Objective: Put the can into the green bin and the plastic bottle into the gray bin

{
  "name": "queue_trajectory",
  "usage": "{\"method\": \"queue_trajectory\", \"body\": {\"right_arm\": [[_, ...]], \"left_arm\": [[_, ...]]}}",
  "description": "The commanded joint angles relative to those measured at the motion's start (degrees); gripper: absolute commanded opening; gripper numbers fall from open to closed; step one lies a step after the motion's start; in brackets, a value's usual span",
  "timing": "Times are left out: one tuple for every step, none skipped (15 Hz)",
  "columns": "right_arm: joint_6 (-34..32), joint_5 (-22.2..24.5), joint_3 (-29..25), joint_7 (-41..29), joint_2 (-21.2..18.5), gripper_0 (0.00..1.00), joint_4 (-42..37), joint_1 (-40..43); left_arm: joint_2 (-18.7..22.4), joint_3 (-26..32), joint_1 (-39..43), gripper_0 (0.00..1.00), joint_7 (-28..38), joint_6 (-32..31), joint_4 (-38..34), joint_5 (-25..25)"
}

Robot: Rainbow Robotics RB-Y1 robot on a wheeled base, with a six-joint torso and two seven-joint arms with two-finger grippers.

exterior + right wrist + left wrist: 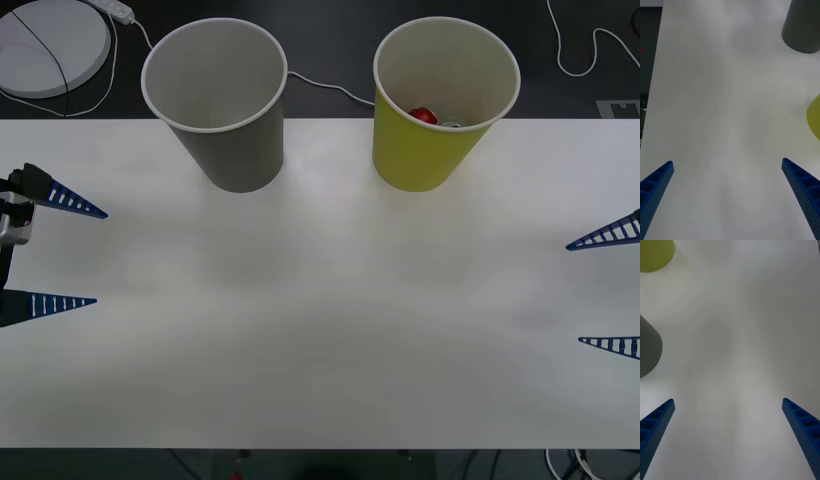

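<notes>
The gray bin [225, 100] stands upright at the back of the white table, left of centre. To its right stands the green bin [435, 105], also upright. The red can [423, 116] lies inside the green bin, low against its far wall. The plastic bottle is hidden or out of view. My left gripper [100, 257] hovers open at the table's left edge with nothing between its fingers. My right gripper [574, 295] is open and empty at the right edge. The left wrist view shows the left gripper [728, 400], the gray bin [647, 348] and the green bin [655, 253]. The right wrist view shows the right gripper [727, 161], the gray bin [803, 26] and the green bin [814, 116].
The white table [320, 330] spreads bare between the two grippers. Behind it on the dark floor lie a round white disc [45, 45] and white cables [320, 85].
</notes>
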Motion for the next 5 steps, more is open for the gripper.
{"method": "queue_trajectory", "body": {"right_arm": [[0.0, -0.01, 0.18, 0.5, 0.09, 1.0, 0.02, 0.03], [0.0, -0.01, 0.18, 0.5, 0.09, 1.0, 0.02, 0.03], [0.0, -0.01, 0.18, 0.5, 0.09, 1.0, 0.02, 0.03], [0.0, -0.01, 0.18, 0.5, 0.09, 1.0, 0.02, 0.03], [0.0, -0.01, 0.18, 0.5, 0.09, 1.0, 0.02, 0.03]], "left_arm": [[0.0, 0.0, 0.0, 1.0, 0.0, 0.0, 0.0, 0.0], [0.0, 0.0, 0.0, 1.0, 0.0, 0.0, 0.0, 0.0], [0.0, 0.0, 0.0, 1.0, 0.0, 0.0, 0.0, 0.0], [0.0, 0.0, 0.0, 1.0, 0.0, 0.0, 0.0, 0.0], [0.0, 0.0, 0.0, 1.0, 0.0, 0.0, 0.0, 0.0]]}}
